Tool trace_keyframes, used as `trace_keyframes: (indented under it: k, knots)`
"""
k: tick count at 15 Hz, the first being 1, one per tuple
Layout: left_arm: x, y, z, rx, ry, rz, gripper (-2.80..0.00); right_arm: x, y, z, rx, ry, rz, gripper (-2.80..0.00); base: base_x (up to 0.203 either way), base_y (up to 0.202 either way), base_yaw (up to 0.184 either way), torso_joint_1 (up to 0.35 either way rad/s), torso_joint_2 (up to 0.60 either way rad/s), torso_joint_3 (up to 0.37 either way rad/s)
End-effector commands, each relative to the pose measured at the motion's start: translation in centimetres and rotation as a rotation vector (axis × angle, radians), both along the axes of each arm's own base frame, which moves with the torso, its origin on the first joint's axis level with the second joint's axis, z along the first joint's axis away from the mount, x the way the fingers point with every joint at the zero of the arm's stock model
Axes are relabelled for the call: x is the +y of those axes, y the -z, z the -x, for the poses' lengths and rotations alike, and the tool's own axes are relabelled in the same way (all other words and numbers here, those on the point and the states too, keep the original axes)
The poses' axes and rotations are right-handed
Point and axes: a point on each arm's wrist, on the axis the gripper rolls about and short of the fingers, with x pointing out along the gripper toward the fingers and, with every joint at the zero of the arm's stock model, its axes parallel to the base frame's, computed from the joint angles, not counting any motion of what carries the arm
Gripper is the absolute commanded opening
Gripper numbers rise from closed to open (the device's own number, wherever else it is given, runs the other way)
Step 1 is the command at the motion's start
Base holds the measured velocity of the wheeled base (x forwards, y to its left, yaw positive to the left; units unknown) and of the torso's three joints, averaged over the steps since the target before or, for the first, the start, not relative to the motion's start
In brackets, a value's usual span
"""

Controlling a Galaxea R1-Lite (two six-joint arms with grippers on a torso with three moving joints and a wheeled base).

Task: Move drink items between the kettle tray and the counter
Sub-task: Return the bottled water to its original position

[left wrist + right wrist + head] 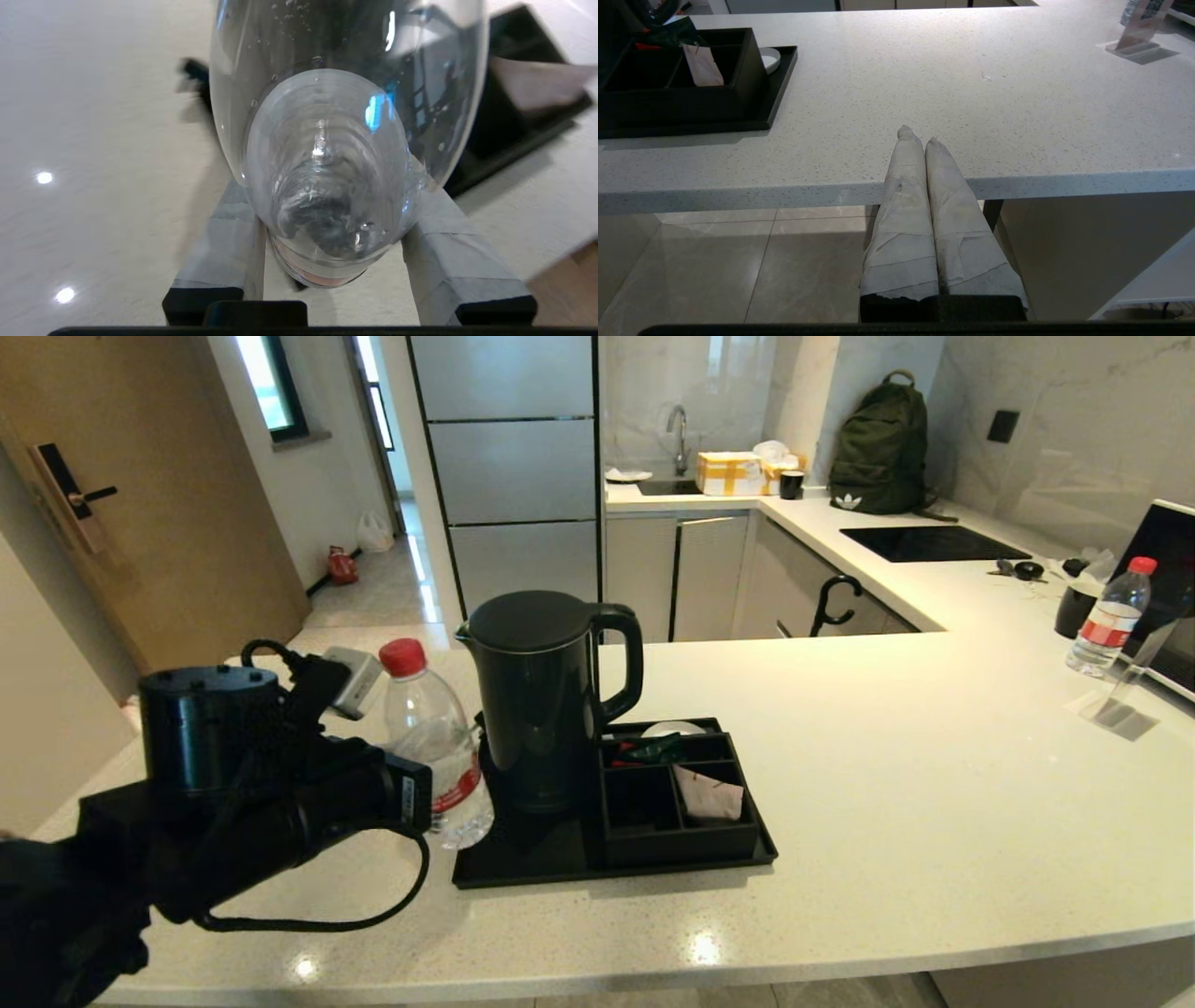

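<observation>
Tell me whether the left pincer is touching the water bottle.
Touching: in the left wrist view the left pincer has both taped fingers pressed against the water bottle.

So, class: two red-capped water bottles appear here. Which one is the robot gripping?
The near bottle beside the kettle, clamped by the left gripper. The other bottle stands untouched at the counter's far right.

Kettle (pixel 546 695) stands on tray (pixel 653 868), left of compartment box (pixel 677 803).

Green backpack (pixel 879 448) beside what looks like a cooktop (pixel 934 543).
</observation>
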Motion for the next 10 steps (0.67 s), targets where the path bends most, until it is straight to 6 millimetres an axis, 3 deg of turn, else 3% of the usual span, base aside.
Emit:
trace_keyframes:
  k: [1,5,10]
  knots:
    - [-0.9,0.6,-0.3,0.016,0.028,-0.01,-2.8,0.0,0.0,0.0,0.002,0.0,0.0,-2.8,0.0,0.0,0.0,0.0,0.0,0.0]
    - [-2.0,3.0,-2.4,0.027,0.034,-0.024,-2.8,0.0,0.0,0.0,0.002,-0.002,0.0,-2.8,0.0,0.0,0.0,0.0,0.0,0.0]
    - [-2.4,4.1,-3.0,0.005,0.042,-0.026,-2.8,0.0,0.0,0.0,0.002,0.0,0.0,-2.8,0.0,0.0,0.0,0.0,0.0,0.0]
